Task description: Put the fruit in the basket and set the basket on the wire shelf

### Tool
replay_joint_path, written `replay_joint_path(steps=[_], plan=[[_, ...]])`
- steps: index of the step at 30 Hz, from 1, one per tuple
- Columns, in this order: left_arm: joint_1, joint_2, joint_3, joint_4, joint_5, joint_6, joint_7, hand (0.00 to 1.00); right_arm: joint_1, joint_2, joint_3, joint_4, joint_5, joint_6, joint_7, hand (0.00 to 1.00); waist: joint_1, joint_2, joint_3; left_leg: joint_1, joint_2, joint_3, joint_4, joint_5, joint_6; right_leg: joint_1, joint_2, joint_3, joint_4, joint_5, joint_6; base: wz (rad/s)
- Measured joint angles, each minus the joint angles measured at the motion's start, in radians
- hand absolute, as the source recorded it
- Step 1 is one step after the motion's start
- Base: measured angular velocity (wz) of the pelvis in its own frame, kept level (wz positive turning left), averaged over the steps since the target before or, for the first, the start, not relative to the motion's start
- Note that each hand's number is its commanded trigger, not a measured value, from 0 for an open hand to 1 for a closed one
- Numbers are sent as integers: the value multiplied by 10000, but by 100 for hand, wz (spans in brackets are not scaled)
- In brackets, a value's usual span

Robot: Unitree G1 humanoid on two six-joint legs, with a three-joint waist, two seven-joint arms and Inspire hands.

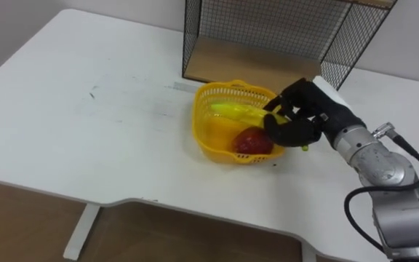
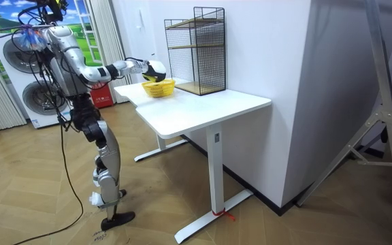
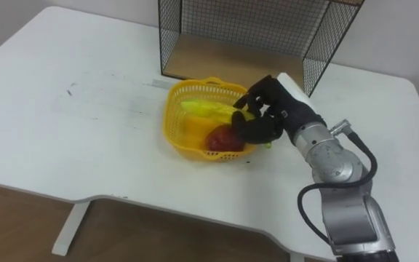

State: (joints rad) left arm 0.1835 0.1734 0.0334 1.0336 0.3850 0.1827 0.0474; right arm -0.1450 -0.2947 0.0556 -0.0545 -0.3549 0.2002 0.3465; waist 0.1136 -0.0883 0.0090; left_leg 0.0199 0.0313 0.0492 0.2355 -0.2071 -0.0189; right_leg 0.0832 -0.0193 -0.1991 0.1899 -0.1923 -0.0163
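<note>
A yellow plastic basket (image 1: pixel 204 127) sits on the white table (image 1: pixel 86 109), just in front of the black wire shelf (image 1: pixel 268 29). Inside it lies a red fruit (image 1: pixel 253 141). My right hand (image 1: pixel 300 113), black-fingered, comes in from the right with its fingers closed around a yellow-green fruit at the basket. In the room view I stand at the table's end with that arm stretched out to the basket (image 2: pixel 158 88).
The wire shelf has a wooden bottom board (image 1: pixel 253 62) level with the tabletop and a mesh tier above (image 2: pixel 196 47). The table's front edge (image 1: pixel 158 196) runs close below the basket. Washing machines (image 2: pixel 26 82) stand behind me.
</note>
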Motion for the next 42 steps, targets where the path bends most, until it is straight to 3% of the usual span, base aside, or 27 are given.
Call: replay_joint_path(steps=[4,11,26,33,36,42], plan=[[-153,-3,3,1,6,-3,19,0,0,121,61,0,15,0,47,0,10,41,6,15,1,-7,-14,4,1,8,2,30,7,1,-2,0],[-316,-3,-20,-43,-1,-89,79,0,0,198,118,0,44,-15,-95,0,9,-138,-84,25,-17,-18,-28,6,4,25,-11,30,-6,1,0,0],[-374,19,-189,-44,-131,-245,95,0,2,207,122,-5,32,-19,-92,0,-47,-117,-30,17,-43,-53,-83,8,8,12,-43,-76,-37,9,15,0],[-331,15,-176,-16,-723,-337,132,0,47,204,104,-3,63,-19,-118,0,-116,1,40,13,-56,-62,-51,8,11,22,-56,-65,-26,19,30,0],[-155,13,-150,78,-950,-393,321,0,121,205,104,-6,250,-21,-301,0,-241,6,27,6,-59,-98,-80,11,17,32,-57,-74,-26,19,31,3],[328,14,41,185,-1242,-391,393,0,194,203,-21,-7,463,-21,-788,0,-366,-65,-79,84,-65,-100,-105,16,24,84,-61,-59,-34,19,31,0]])
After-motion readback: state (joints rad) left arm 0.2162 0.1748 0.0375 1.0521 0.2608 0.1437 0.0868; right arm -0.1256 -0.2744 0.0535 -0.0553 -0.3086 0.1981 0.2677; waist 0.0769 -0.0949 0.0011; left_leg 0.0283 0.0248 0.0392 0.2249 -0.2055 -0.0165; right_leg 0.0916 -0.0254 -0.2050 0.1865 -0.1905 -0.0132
